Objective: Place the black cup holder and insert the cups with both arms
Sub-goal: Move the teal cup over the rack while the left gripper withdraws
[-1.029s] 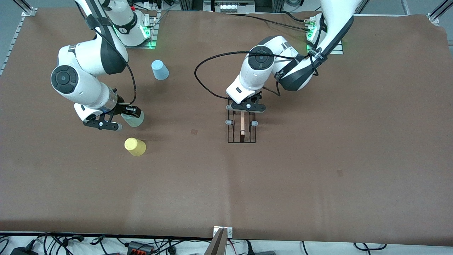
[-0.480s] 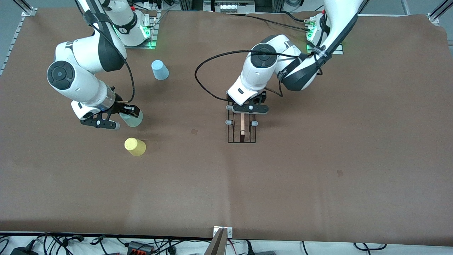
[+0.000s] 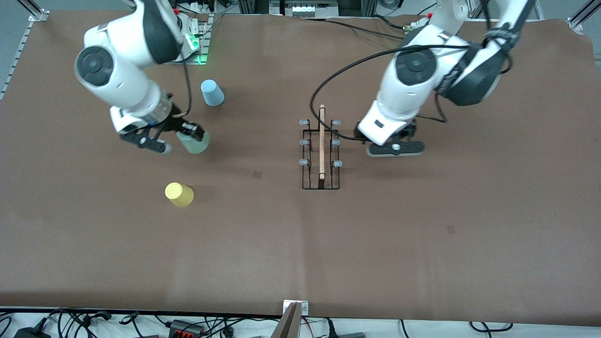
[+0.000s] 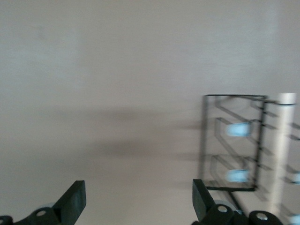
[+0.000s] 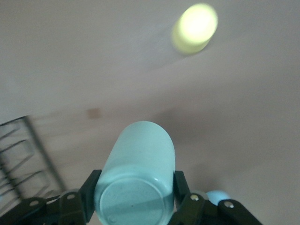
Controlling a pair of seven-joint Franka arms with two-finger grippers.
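Carrying mint cup [image 3: 195, 142], right gripper [image 3: 181, 133] clamped on it; black cup holder [image 3: 320, 155] lies toward left arm's end, bar running near-far; left gripper [image 3: 395, 148] wide, empty.

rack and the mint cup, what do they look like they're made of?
Black cup holder: thin black wire frame, likely coated metal, with a light bar on top that looks like bare wood and pale grey-blue prong tips, perhaps rubber. Mint green cup: probably plastic, with a smooth, matte, evenly coloured wall; right gripper holds it.
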